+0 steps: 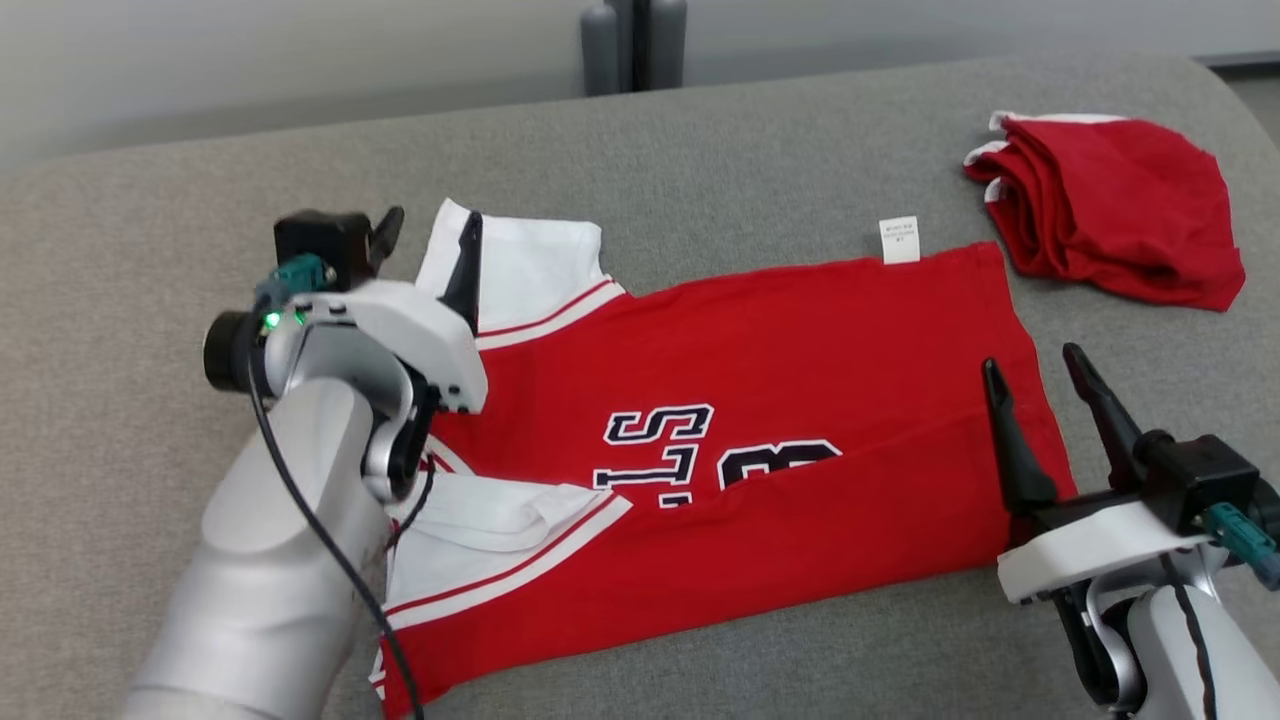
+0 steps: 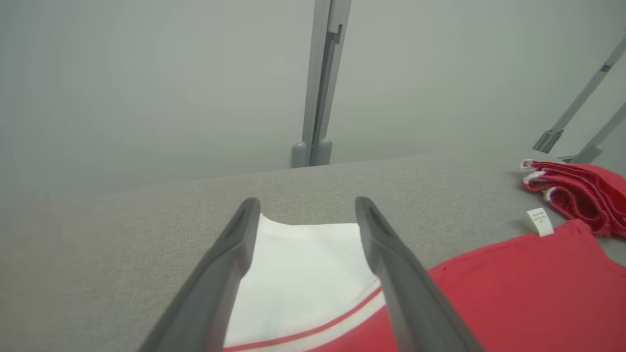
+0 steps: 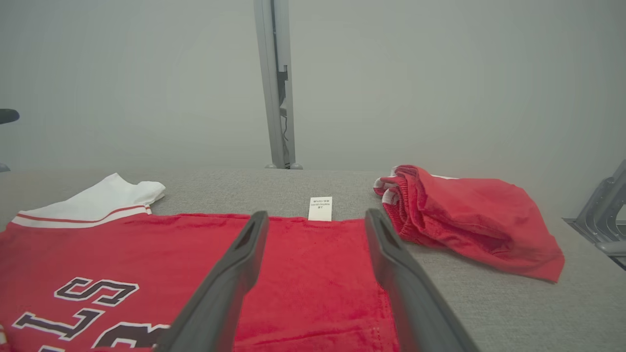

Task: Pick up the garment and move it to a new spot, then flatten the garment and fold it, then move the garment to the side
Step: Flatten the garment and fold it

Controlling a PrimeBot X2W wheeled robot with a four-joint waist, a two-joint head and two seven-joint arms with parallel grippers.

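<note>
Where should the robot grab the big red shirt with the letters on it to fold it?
Probably by its far edge, coming down from above. The red shirt lies flat, so only edges can be pinched. The open left hand hovers over the far white sleeve; the open right hand could take the hem corner near the label.

Bare test lab or robot workroom, as far as I see. Before me wide grey felt-covered table [image 1: 700, 150]; behind it plain pale grey wall [image 2: 146, 73], grey metal upright post [image 3: 279, 83], slanted grey metal struts [image 2: 577, 102] off to my right.
</note>
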